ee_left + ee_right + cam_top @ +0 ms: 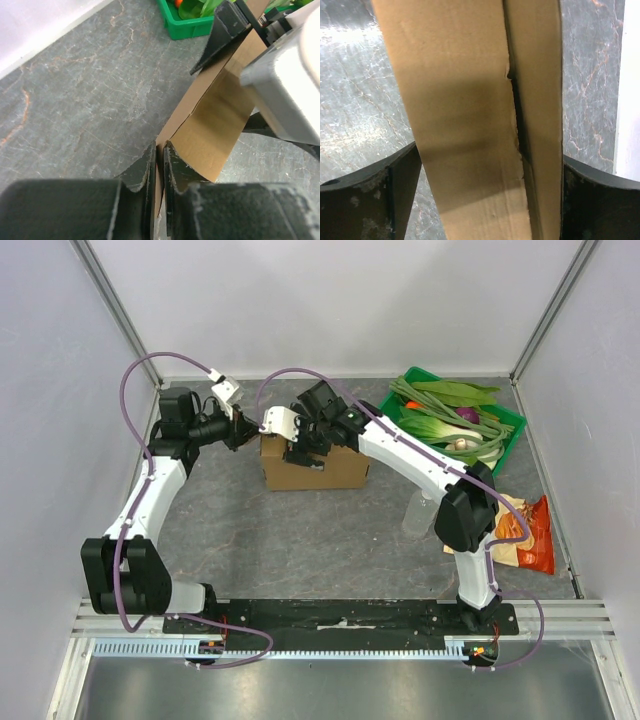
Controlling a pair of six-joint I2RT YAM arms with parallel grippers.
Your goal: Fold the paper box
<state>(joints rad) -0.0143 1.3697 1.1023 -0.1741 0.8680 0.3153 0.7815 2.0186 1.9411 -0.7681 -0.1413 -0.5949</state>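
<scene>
While left hand (160,155) clamps paper box (330,470), green tray (508,440) sits near.

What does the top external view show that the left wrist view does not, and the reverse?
Only the top external view shows the whole paper box, both arms, and the snack bag. Only the left wrist view shows up close that the left claw pinches a thin cardboard flap edge. Both views show the brown box, the green tray and the right claw at the box.
</scene>
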